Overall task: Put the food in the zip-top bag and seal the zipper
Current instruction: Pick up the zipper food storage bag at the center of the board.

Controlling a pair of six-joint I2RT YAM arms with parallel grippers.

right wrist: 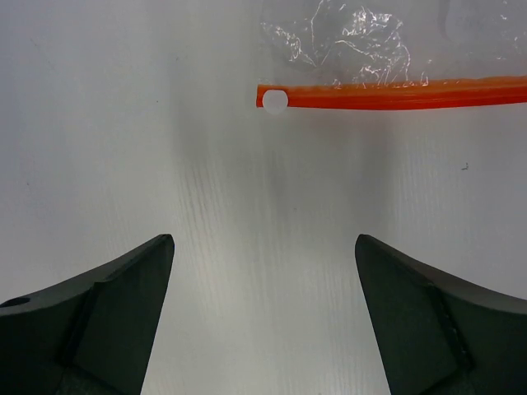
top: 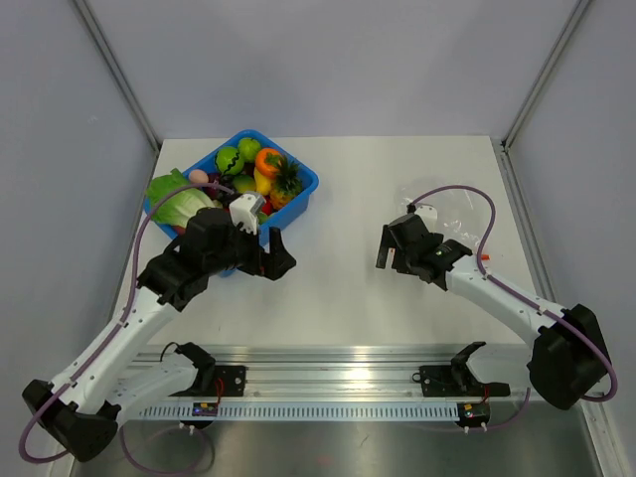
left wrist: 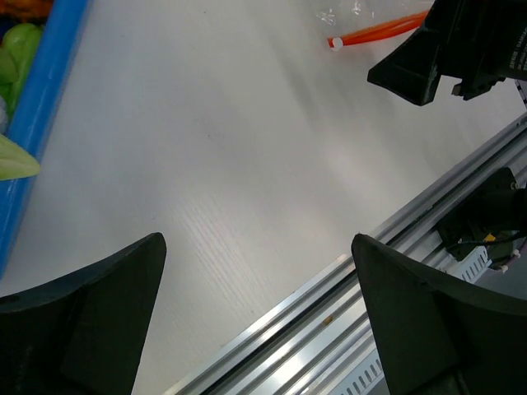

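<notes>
While both stand wide open and empty, the right gripper [right wrist: 263, 240] hangs near the bag's [right wrist: 354, 41] zipper [right wrist: 395, 92], and the left gripper [left wrist: 257, 239] waits well apart from the bag, by the bin [top: 303, 184] of food [top: 248, 169]. Pinching such thin, flat film could likely just skid or crumple it.

Readable markings: none.
Small white print on right arm's black housing [left wrist: 487, 37] – seen from left wrist, too small and blurred to make out.
</notes>
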